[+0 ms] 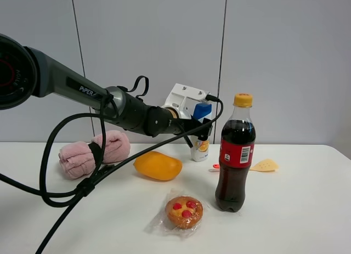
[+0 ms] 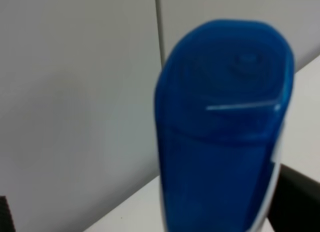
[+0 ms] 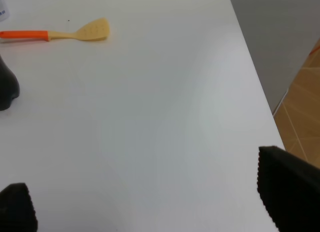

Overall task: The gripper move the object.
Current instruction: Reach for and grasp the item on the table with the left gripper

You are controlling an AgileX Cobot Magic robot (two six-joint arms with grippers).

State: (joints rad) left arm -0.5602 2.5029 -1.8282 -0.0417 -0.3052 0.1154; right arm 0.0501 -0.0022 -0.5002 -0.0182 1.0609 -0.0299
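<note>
Exterior high view: left gripper [image 1: 198, 132] at upright object [image 1: 201, 148], rear of table [image 1: 307, 210]. Jaws wide, straddling blue cap [image 2: 225, 91], not pinching. Long axis vertical. Right gripper [image 3: 152, 197] wide, empty, farther off.

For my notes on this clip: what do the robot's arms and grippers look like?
The left arm is a dark grey tube with white PiPER lettering, behind it a large black round joint ringed red. Black cables loop along it, strapped on. A white boxy mount tops the black two-fingered left gripper. Of the right gripper only black, ridged fingers show.
</note>
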